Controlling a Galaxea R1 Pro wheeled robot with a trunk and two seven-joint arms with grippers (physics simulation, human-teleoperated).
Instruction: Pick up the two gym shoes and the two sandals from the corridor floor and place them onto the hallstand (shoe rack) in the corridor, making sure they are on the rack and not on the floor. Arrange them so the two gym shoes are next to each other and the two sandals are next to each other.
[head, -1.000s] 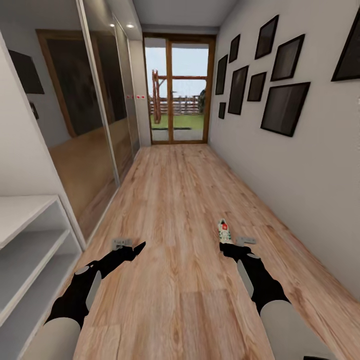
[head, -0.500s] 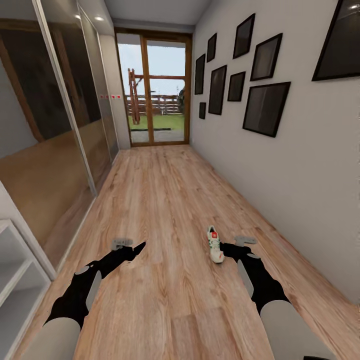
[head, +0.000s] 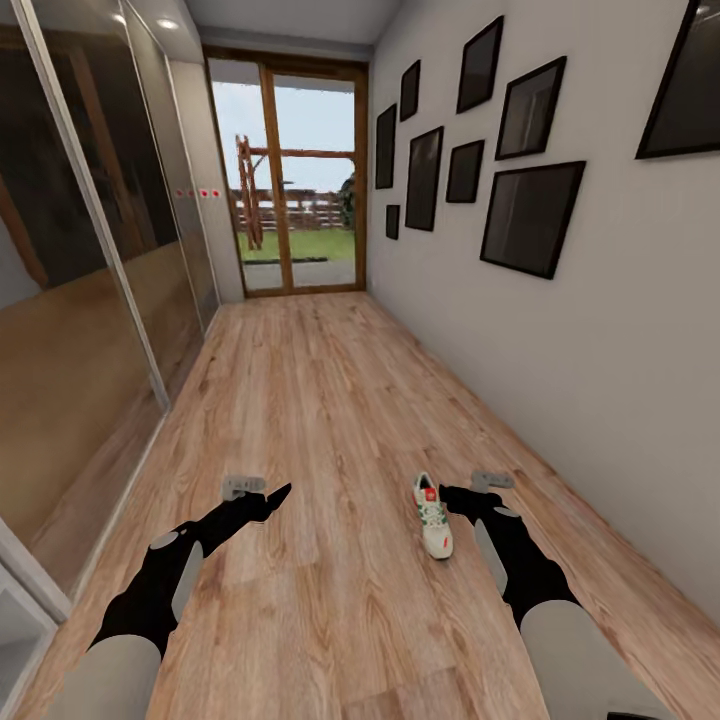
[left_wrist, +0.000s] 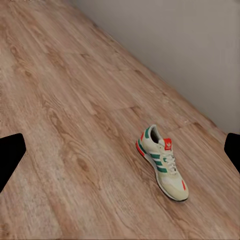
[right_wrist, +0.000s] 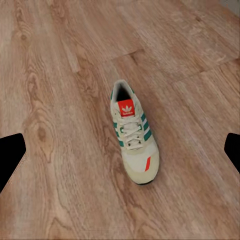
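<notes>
Cream gym shoe (right_wrist: 133, 140), "adidas" on its red tongue, lies on floor (head: 330, 420); both grippers' jaws spread, empty.

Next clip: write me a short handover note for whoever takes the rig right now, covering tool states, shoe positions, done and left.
Left tool: empty, state unclear.
Right tool: empty, state unclear, beside the shoe.
One cream-white lace-up sneaker with green stripes lies upright on the light brown wood-plank floor, just inboard of the right tool.
A corner of the pale grey-white rack shows at the head view's lower left.
Done: nothing is on the rack corner in view.
Left: grasp this sneaker, rack it, then the rest.
</notes>
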